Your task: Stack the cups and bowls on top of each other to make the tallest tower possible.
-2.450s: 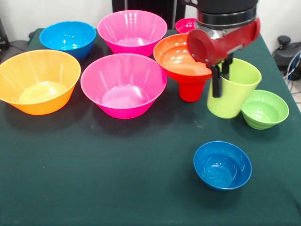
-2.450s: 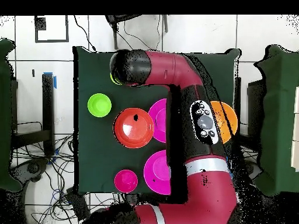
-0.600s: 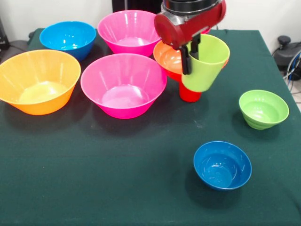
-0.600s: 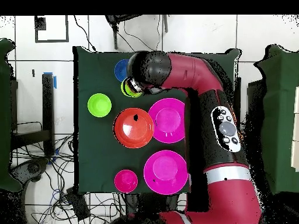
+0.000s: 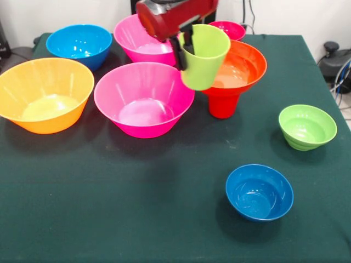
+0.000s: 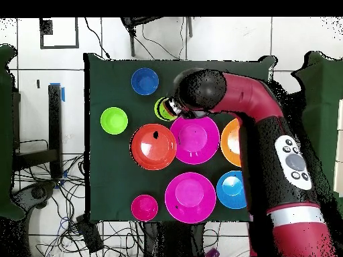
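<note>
Gripper [image 5: 184,50] of mine clenched on the lime-green cup's [image 5: 202,57] rim, holding it tilted above the bench [image 5: 109,197]; just right stands the red-orange bowl [image 5: 241,68] on the red cup [image 5: 222,105].

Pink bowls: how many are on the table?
3. Two big pink bowls, one between the orange bowl and the red tower, one behind it beside the blue bowl. A small pink bowl stands behind the tower, partly hidden.

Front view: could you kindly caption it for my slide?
Gripper holds lime-green cup aloft beside red-orange bowl.
</note>
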`<action>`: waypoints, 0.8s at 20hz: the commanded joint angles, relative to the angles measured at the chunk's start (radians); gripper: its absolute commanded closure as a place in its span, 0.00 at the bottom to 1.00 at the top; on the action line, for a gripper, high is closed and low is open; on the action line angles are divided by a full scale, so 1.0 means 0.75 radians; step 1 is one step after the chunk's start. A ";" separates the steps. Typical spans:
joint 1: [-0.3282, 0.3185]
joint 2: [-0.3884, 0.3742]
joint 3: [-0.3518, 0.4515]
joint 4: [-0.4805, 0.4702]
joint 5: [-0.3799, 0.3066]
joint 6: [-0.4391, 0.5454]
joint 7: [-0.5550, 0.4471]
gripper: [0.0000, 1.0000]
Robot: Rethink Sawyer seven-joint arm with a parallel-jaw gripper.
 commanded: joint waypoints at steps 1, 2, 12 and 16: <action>-0.073 -0.033 0.185 0.232 -0.086 0.062 -0.362 1.00; -0.088 -0.044 0.200 0.253 -0.084 0.059 -0.355 1.00; -0.194 -0.055 0.331 0.343 -0.109 0.024 -0.314 1.00; -0.206 -0.044 0.356 0.344 -0.136 0.022 -0.291 1.00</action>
